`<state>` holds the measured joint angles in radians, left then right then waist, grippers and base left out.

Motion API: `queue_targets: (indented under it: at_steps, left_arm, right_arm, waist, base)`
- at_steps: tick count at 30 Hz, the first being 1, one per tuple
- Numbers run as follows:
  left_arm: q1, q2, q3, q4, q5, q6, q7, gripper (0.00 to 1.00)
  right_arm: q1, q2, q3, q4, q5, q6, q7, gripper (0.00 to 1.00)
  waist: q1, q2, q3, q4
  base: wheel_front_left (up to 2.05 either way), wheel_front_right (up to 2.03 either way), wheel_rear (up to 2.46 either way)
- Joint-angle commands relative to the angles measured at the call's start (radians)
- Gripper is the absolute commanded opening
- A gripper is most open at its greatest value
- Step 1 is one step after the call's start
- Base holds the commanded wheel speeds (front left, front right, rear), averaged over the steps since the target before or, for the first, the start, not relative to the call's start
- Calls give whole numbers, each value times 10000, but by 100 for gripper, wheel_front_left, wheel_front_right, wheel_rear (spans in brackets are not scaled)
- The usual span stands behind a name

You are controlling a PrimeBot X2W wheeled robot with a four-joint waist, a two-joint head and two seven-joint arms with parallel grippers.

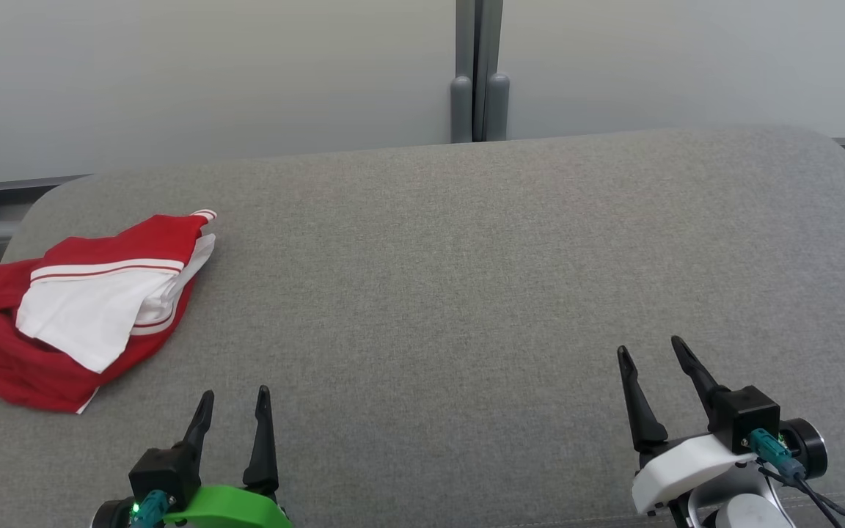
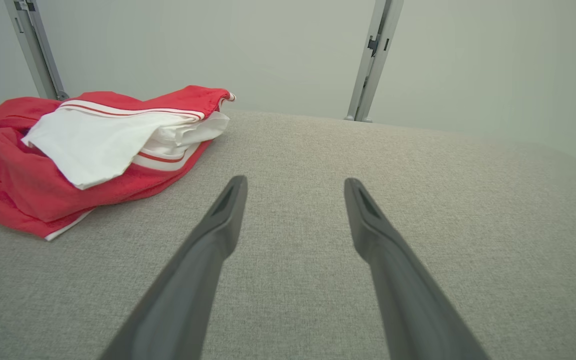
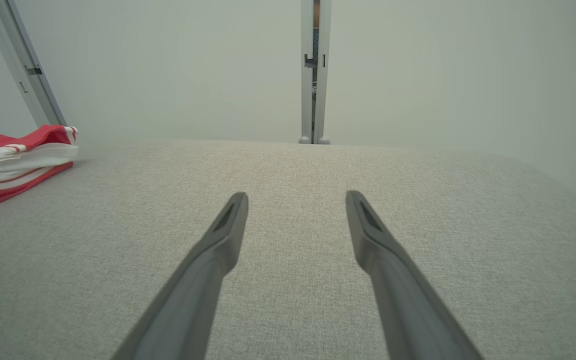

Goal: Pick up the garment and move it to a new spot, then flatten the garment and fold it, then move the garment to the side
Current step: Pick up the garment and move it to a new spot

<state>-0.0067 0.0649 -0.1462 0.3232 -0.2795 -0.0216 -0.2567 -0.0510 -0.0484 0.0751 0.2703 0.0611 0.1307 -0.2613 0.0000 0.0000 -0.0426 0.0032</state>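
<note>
A crumpled red and white garment lies at the left end of the grey cushioned surface. The left wrist view has the garment at upper left, and the right wrist view catches the garment's edge at far left. My left gripper hovers open near the front edge, a little right of and nearer than the garment, nothing between its fingers. Far to the right, my right gripper is open and empty too, its fingers over bare fabric.
A pale wall with a grey vertical post runs behind the surface. The surface drops off at its rounded back edge and left corner. Wide bare fabric stretches across the middle and right.
</note>
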Motion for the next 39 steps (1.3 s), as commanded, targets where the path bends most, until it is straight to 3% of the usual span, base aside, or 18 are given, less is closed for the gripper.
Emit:
queue_targets:
  at_steps: [1,11,29,39]
  left_arm:
    - [43,72,-12,-52,-20,42,-10,100]
    - [-217,122,-194,-117,66,48,23,100]
    - [-231,319,-275,-320,-75,176,127,100]
    - [-246,323,-352,-357,-142,237,93,100]
  right_arm:
    - [-37,-20,-32,-12,5,1,-31,100]
    - [73,-19,-15,-130,93,1,-30,100]
    - [-8,-22,-99,-290,190,1,-30,100]
    - [-28,-25,-25,-227,217,-1,-30,100]
  waist:
    - [0,0,5,16]
    - [0,0,4,719]
    - [0,0,111,4198]
    - [0,0,185,4640]
  base:
    - [0,0,0]
    - [0,0,0]
    - [0,0,0]
    - [0,0,0]
